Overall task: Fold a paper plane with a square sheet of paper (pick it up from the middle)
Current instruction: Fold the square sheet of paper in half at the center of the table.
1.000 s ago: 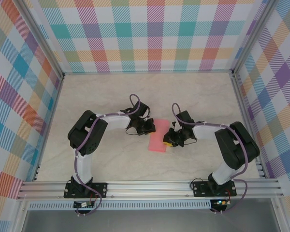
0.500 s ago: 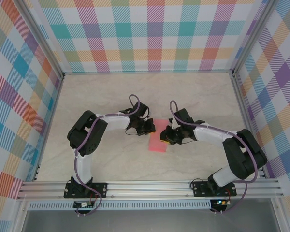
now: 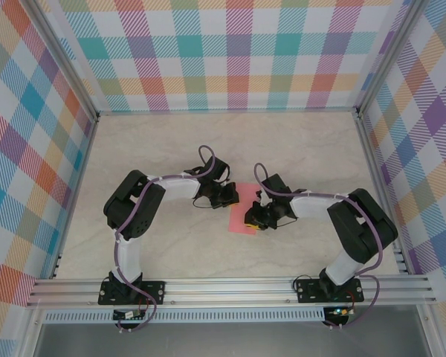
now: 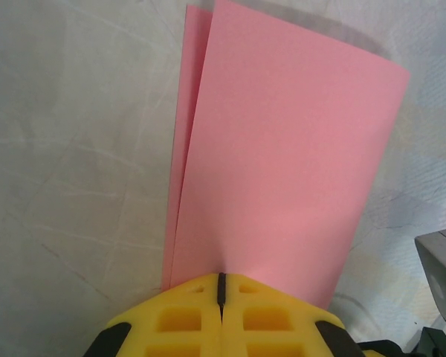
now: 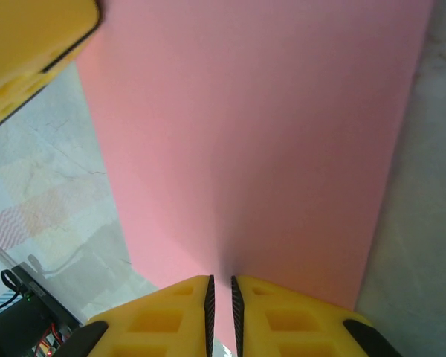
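Top external view had the pink paper (image 3: 240,222) mid-table (image 3: 171,156), folded into a two-layered rectangle. Left claw (image 4: 221,286) pinched fully shut on its 9 o'clock edge; right claw (image 5: 221,296), nearly closed, slid over it near its 3 o'clock edge.

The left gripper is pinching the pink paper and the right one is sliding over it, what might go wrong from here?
The left gripper clamps and the right gripper slides over the square sheet of paper; if the right one drags it, it may tear.
In the left wrist view the lower layer peeks out past the upper one, so creasing may set a crooked fold.
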`<state>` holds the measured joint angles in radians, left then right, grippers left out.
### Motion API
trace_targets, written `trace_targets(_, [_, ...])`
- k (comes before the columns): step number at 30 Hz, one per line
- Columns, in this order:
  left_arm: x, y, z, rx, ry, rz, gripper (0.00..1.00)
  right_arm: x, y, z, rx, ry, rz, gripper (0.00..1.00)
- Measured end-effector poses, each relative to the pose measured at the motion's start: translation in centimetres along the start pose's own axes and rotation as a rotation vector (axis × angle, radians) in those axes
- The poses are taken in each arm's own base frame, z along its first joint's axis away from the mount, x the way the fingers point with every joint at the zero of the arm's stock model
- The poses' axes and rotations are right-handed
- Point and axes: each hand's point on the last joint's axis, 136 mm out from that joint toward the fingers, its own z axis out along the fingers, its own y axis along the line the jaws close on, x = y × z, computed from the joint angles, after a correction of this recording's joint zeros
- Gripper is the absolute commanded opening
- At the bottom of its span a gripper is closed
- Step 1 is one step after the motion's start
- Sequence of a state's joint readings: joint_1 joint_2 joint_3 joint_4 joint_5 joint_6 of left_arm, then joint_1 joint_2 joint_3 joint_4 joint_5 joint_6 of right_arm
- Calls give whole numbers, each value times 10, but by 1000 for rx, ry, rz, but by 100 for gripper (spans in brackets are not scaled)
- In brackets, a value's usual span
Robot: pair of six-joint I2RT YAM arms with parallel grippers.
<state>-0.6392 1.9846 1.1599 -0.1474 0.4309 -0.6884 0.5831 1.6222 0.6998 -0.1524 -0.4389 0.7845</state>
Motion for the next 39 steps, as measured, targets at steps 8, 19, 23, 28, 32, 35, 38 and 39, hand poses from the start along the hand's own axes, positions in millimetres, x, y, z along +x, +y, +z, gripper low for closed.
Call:
trace_targets(8, [0,0,0,0,0,0,0,34,-22,-13,57,66,-3,18])
trace_targets(19, [0,0,0,4,-4,3,0,-54,36,-41,3,-129,-66,17])
trace_targets(23, [0,-1,0,5,-4,4,0,-90,32,-21,10,-152,-45,17])
trace_targets(28, [0,0,0,5,-4,4,0,-112,14,-9,32,-165,-10,16])
trace_targets(32, [0,0,0,5,-4,3,0,-126,4,-12,4,-181,20,16])
trace_targets(35, [0,0,0,5,-4,4,0,-139,-5,-20,-23,-219,39,16])
trace_targets(38, [0,0,0,5,-4,4,0,-152,-16,-32,-41,-255,70,16])
trace_targets(39, [0,-1,0,6,-4,4,0,-156,-19,-36,-40,-268,75,17])
